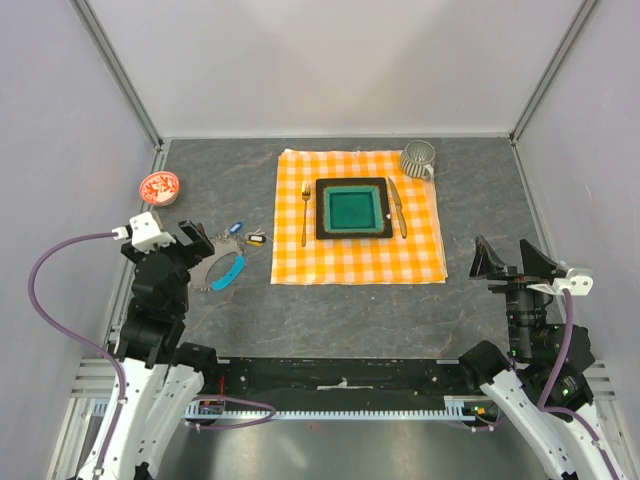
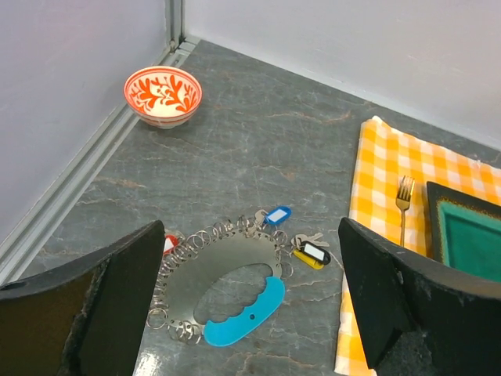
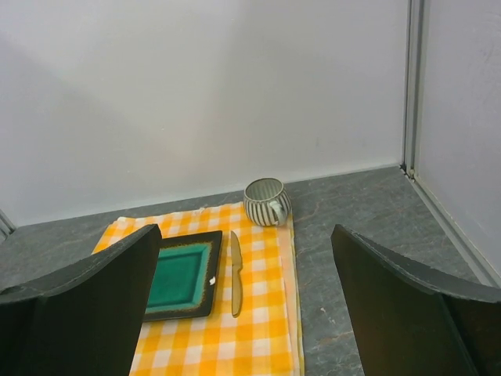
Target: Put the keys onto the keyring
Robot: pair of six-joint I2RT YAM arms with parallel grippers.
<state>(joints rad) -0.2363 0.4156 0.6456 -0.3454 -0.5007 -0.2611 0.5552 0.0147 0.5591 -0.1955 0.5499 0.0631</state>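
We see the keyring [image 2: 227, 270] lying flat on the grey worktop [image 1: 480, 190], just off the 9 o'clock edge of the orange-checked cloth [image 1: 360, 262]. From the left wrist camera it reads as a silvery oval plate with an oval opening, fringed by many small wire rings. Its cyan clip [image 2: 243, 319] sits along the 6 o'clock rim.

The keys lie around it. The blue-tagged key [image 2: 275, 215] is at its 12 o'clock edge and the yellow-tagged key [image 2: 311, 254] is just beside its 3 o'clock edge. A red tag [image 2: 169, 244] shows at 9 o'clock, half hidden behind a finger. Whether any of them is threaded on a wire ring we cannot tell.

In the overhead view the left hand [image 2: 250, 235] sits at the keyring's 9 o'clock side. Its own camera frames the ring between fingers spread wide, with nothing gripped. The right hand [image 1: 508, 258] is well apart, off the cloth's 3 o'clock side, its fingers likewise spread and holding nothing.

On the cloth a square teal plate [image 1: 352, 208] has a fork [image 1: 305, 215] at its 9 o'clock and a knife [image 1: 397, 208] at its 3 o'clock. A striped mug [image 1: 419, 157] stands at the cloth's 1 o'clock corner. A red-and-white patterned bowl [image 2: 163, 95] stands at 10 o'clock from the keyring, apart from it.
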